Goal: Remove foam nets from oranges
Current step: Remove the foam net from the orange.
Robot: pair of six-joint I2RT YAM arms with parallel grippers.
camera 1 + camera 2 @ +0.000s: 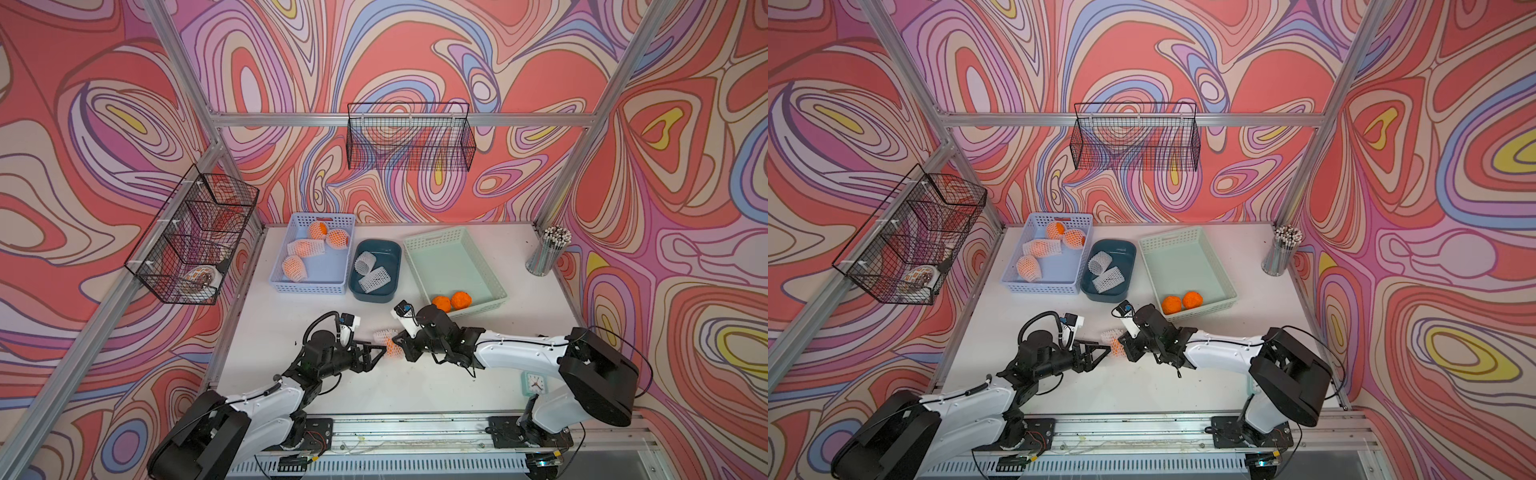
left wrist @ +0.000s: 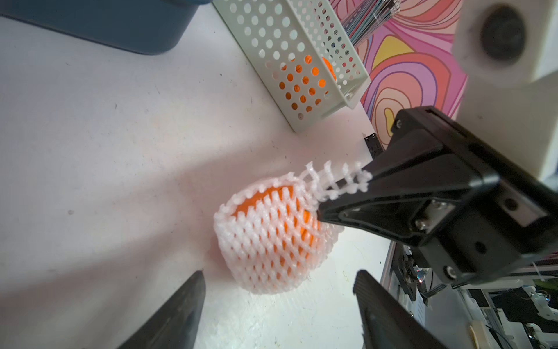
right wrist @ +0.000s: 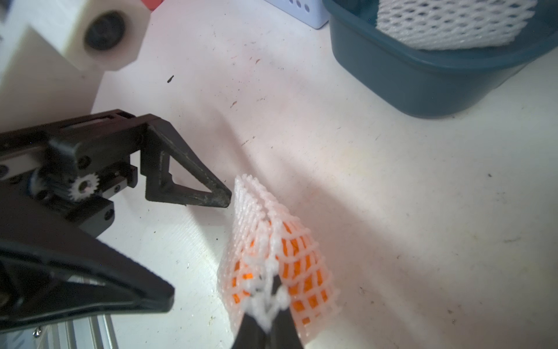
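Left wrist view gives you the clearest read. The right pincer [image 2: 341,193] is clamped on a stretched flap of the foam net [image 2: 271,247] at the sleeve's open mouth. The orange [image 2: 262,199] sits inside it, resting on the bench [image 2: 105,151] on the arm-base side of the teal tub [image 1: 384,249].

Your left pincer [image 2: 279,273] stands apart, a finger on either side of the netted fruit, and I can't see it touching anything. I'd close the left on the fruit's body rather than on loose mesh. Then draw the right away along the sleeve's axis, so the foam slides off instead of tearing. Squeeze gently, since the fruit looks ready to roll.

Two empty nets [image 1: 372,272] lie in the tub. Left of the tub, a lavender basket [image 1: 328,266] holds four netted oranges [image 1: 294,268]. Right of it, a mint tray [image 1: 453,266] holds two bare oranges [image 1: 461,300]. The tub's near wall sits close to your right wrist, so pull away from it.
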